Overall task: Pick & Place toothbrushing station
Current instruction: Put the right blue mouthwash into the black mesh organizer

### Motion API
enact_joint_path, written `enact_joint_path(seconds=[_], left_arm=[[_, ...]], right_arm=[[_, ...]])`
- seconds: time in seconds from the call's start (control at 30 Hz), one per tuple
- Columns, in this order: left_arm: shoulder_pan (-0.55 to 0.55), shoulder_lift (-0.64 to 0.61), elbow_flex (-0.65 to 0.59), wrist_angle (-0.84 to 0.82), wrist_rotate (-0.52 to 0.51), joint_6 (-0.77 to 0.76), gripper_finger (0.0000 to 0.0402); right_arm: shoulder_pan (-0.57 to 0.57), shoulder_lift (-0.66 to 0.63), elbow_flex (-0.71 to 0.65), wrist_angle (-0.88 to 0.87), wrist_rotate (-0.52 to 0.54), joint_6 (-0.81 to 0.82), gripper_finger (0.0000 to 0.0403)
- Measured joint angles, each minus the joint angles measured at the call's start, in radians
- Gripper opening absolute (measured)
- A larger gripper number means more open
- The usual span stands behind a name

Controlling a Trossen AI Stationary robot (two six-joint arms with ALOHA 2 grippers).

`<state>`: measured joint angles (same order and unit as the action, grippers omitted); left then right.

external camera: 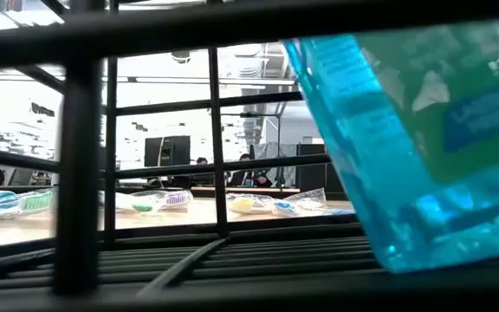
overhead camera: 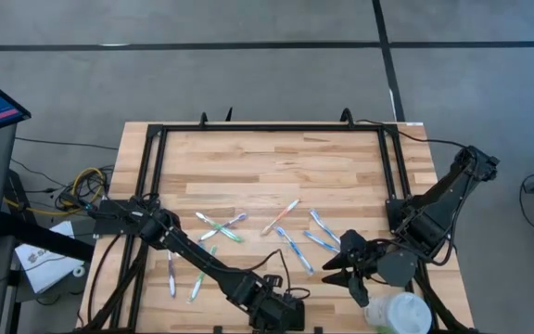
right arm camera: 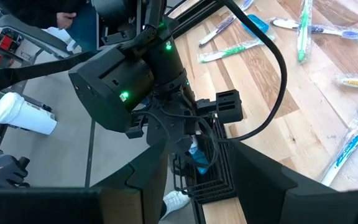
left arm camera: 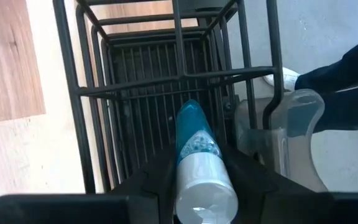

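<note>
A wooden table seen from above, with two dark robot arms reaching in from its left and right sides. The left gripper sits at the near edge of the table, just left of centre. Its wrist camera shows its two fingers closed on a blue tube with a white cap, the blue end pointing down into a black wire basket. This basket is the toothbrushing station, a low black rectangular rack of thin bars standing at the near table edge. From table height, the blue tube fills the right of the picture, tilted, with the basket's black bars in front of it.

The right gripper hangs above the table's near right part, to the right of the left gripper and well apart from the basket. Its fingers stand apart with nothing between them.

Several toothbrushes lie scattered flat on the middle of the table, some crossing each other. A white, cup-like container stands at the near right corner, beside the right arm. In the right wrist view, a person's white shoe shows on the floor below the table edge.
</note>
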<state>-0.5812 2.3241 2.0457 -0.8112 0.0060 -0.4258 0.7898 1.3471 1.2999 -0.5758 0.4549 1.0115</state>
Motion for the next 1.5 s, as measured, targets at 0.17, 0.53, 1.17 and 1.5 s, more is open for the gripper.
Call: enact_joint_path(seconds=[0.17,0.53,1.17,1.5], left_arm=[[-0.001,0.002,0.0,0.006,-0.006,0.001,0.0101],[-0.001,0.003,0.0,0.007,-0.006,0.002,0.0102],[-0.001,0.003,0.0,0.009,0.01,0.002,0.0113],[-0.001,0.004,0.0,0.012,0.01,-0.006,0.0114]], right_arm=[[0.0,0.0,0.0,0.0,0.0,0.001,0.0161],[0.0,0.0,0.0,0.0,0.0,0.002,0.0161],[0.0,0.0,0.0,0.0,0.0,0.0,0.0161],[0.0,0.0,0.0,0.0,0.0,0.0,0.0161]])
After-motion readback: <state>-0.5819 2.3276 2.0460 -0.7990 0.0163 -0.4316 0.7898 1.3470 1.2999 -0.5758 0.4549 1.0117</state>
